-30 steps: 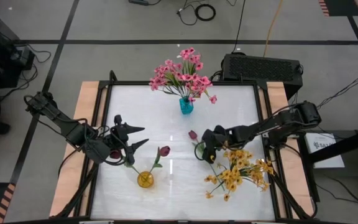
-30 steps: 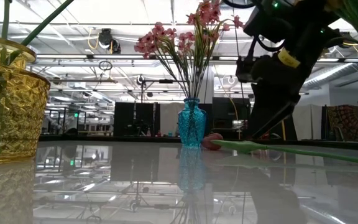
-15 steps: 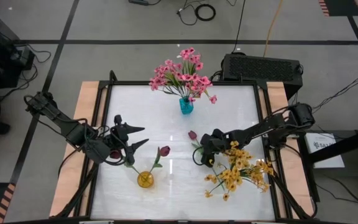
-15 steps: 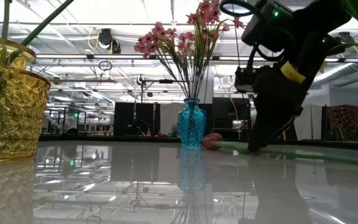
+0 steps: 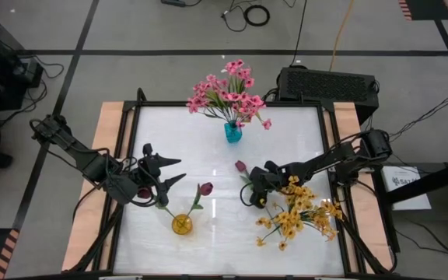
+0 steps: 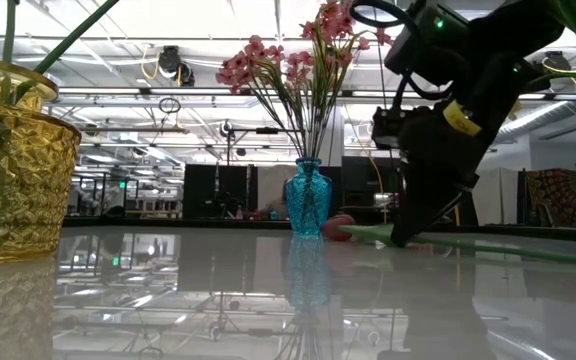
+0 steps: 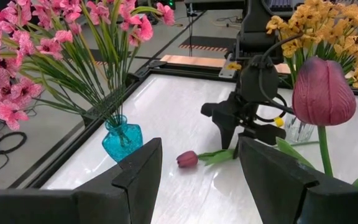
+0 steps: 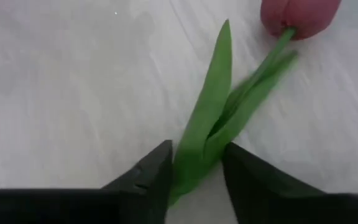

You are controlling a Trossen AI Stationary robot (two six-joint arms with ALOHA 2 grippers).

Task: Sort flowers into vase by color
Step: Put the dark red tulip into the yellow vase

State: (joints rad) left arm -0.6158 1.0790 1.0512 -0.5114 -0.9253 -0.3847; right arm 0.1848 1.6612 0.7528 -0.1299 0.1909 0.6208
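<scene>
A maroon tulip (image 5: 240, 166) lies flat on the white table, its bud (image 8: 297, 15) pointing toward the far-left corner. My right gripper (image 5: 247, 194) is down on its leafy stem, fingers close around the green leaves. Another maroon tulip (image 5: 206, 188) stands in the yellow vase (image 5: 181, 225). Pink sprays fill the blue vase (image 5: 232, 132). Yellow sprays (image 5: 298, 214) stand in a clear vase near the right edge. My left gripper (image 5: 179, 169) hovers open at the table's left, above and just to the far-left of the yellow vase, touching nothing. My right gripper is closing on the lying tulip's green leaves (image 8: 204, 137), partway down the stem from the bud. The fingers (image 8: 157, 177) come steeply from above, across the stem. The tulip still lies on the table, bud included.
The yellow sprays and their clear vase (image 7: 300, 130) stand right beside my right arm. The blue vase (image 6: 308, 200) is at the far middle. A raised dark frame (image 5: 329, 140) borders the table. Open white surface lies between the three vases.
My right gripper has shifted a little toward the table's left edge and sunk lower onto the lying tulip's stem. The tulip has stayed where it was, and the left arm has kept still.
</scene>
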